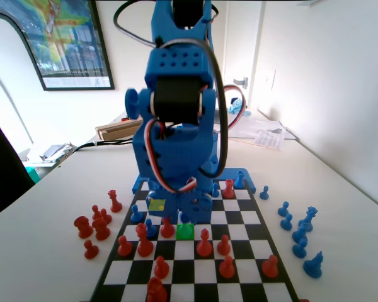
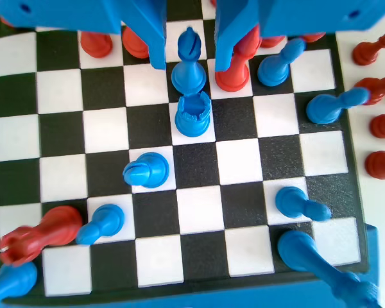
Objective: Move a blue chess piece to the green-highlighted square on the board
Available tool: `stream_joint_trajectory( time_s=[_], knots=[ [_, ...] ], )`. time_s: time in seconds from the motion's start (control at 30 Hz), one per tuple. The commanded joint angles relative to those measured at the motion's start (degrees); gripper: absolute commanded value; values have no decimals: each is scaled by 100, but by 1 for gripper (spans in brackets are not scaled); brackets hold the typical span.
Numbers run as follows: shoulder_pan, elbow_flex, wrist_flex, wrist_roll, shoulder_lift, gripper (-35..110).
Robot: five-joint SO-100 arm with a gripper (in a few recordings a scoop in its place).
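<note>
Pincer (image 2: 189, 64) partly open, empty, blue chess piece (image 2: 188, 72) between its jaws.

The short blue pawn-like pieces (image 2: 146, 170) and red pieces (image 2: 42, 232) look like smooth, faintly glossy plastic; the flat black-and-white chequered board (image 2: 196, 208) is matt, and the blue plastic gripper (image 2: 189, 61) has a dull sheen

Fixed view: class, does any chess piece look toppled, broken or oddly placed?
Nothing stands out. The red pieces on the board stand upright, and so do the blue pieces set aside on the table.
</note>
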Motion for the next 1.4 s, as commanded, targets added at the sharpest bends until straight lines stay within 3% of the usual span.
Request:
stream_joint_trajectory(
  time_s=[0.0,0.53,1.37],
  knots=[
    [-9,-378,308,-53,756,12],
    [-176,-958,1477,26,2039,9],
    [-316,457,3357,-984,7093,3]
  ],
)
